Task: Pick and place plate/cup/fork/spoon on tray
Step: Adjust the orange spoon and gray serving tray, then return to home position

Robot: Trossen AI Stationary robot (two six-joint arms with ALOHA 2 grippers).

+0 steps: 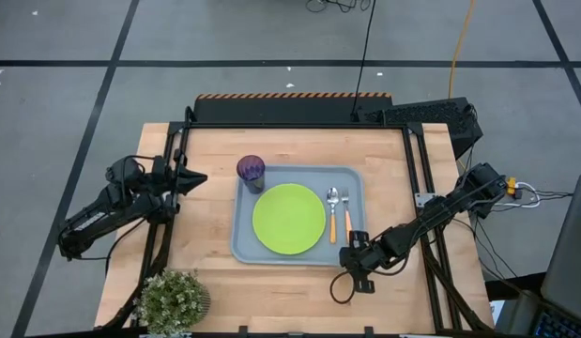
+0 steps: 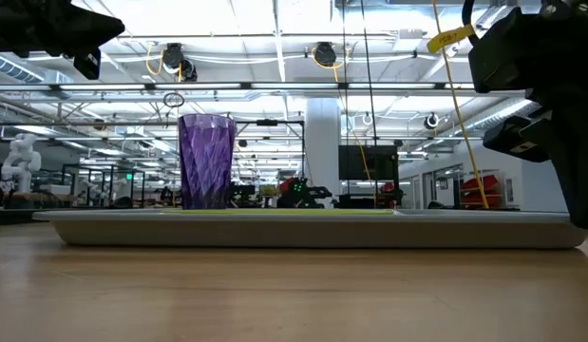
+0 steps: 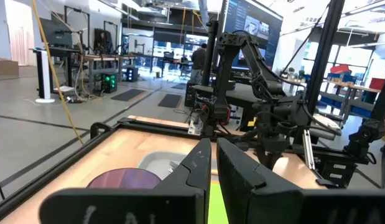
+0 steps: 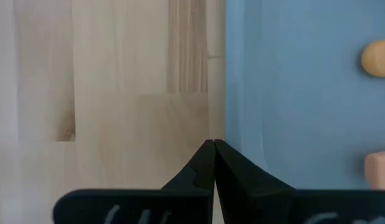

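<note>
The grey-blue tray (image 1: 245, 246) lies in the middle of the table. On it rest the lime-green plate (image 1: 288, 218), the purple cup (image 1: 251, 169) upright at its far left corner, and the orange-handled spoon (image 1: 332, 214) and fork (image 1: 345, 214) side by side, right of the plate. My right gripper (image 1: 359, 246) is shut and points steeply down over the tray's near right rim (image 4: 228, 74), with nothing between its fingers. My left gripper (image 1: 198, 177) is shut and empty, held level above the table's left edge, pointing toward the cup (image 3: 120, 179).
A potted plant (image 1: 173, 299) stands at the table's near left corner. A black cable loop (image 1: 342, 286) hangs from my right arm's wrist above the wood. Black frame rails (image 1: 417, 178) run along the table's sides. Bare wood (image 1: 206, 225) shows left of the tray.
</note>
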